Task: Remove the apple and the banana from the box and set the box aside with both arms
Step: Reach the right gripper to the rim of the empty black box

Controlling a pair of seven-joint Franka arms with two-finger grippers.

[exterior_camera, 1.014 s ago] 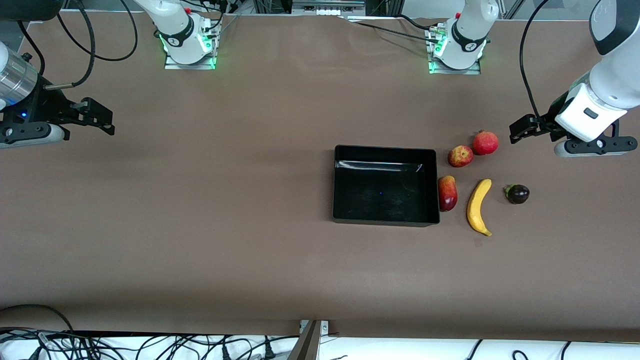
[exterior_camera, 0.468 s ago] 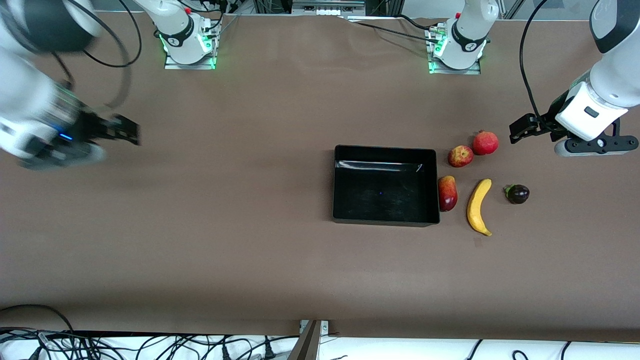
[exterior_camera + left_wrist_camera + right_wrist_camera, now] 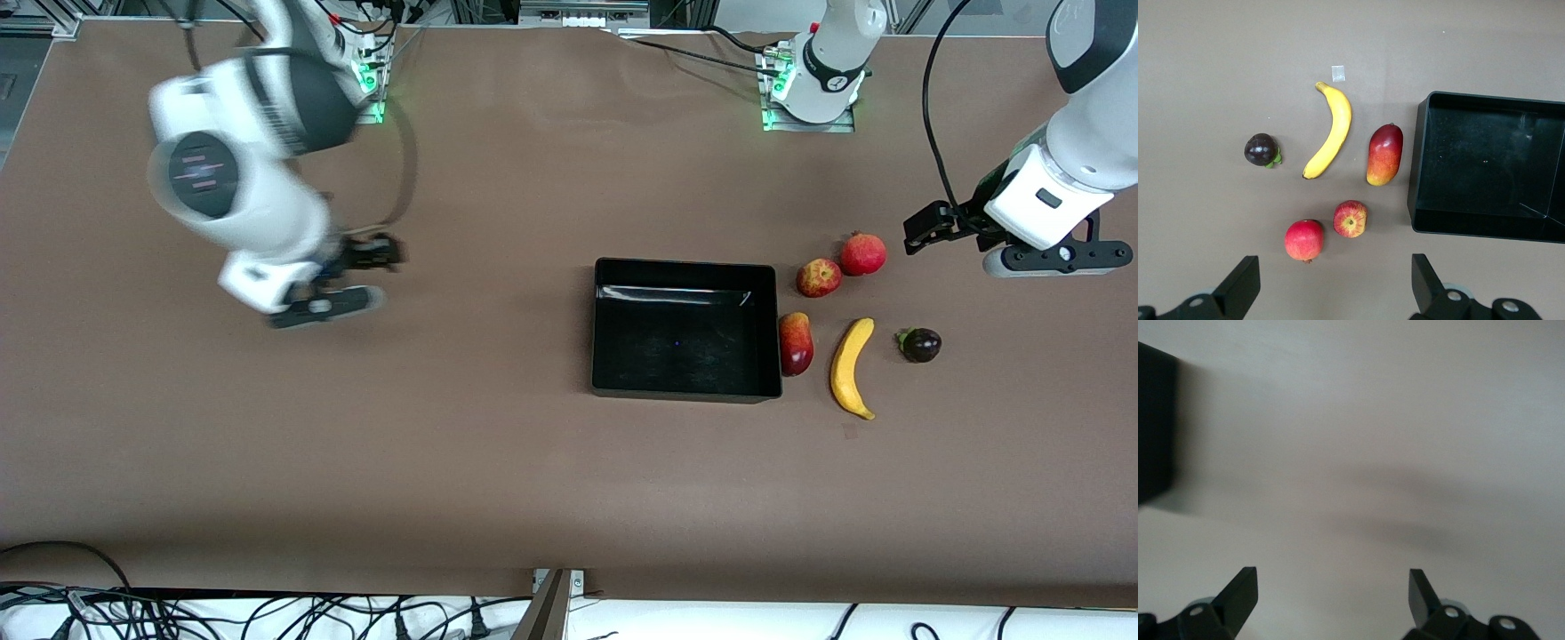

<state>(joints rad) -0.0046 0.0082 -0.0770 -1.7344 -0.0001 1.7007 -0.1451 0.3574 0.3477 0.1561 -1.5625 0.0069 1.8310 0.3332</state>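
Observation:
The black box (image 3: 685, 264) sits empty mid-table and shows in the left wrist view (image 3: 1485, 223). Beside it, toward the left arm's end, lie a red-yellow mango (image 3: 796, 343), a yellow banana (image 3: 852, 367) and a dark purple fruit (image 3: 920, 345). Farther from the front camera lie an apple (image 3: 818, 277) and a round red fruit (image 3: 863, 253). My left gripper (image 3: 925, 228) hangs open and empty over the table beside the round red fruit (image 3: 1303, 240). My right gripper (image 3: 378, 253) is open and empty over bare table, toward the right arm's end from the box (image 3: 1155, 427).
A small pale tape patch (image 3: 851, 431) lies on the brown table near the banana's tip. Both arm bases (image 3: 809, 84) stand along the table's edge farthest from the front camera. Cables (image 3: 267, 613) lie below the table's edge nearest that camera.
My right arm has swung fast from the table's end toward the box, its gripper still open. My left arm has barely moved. The fruits and the box have not moved.

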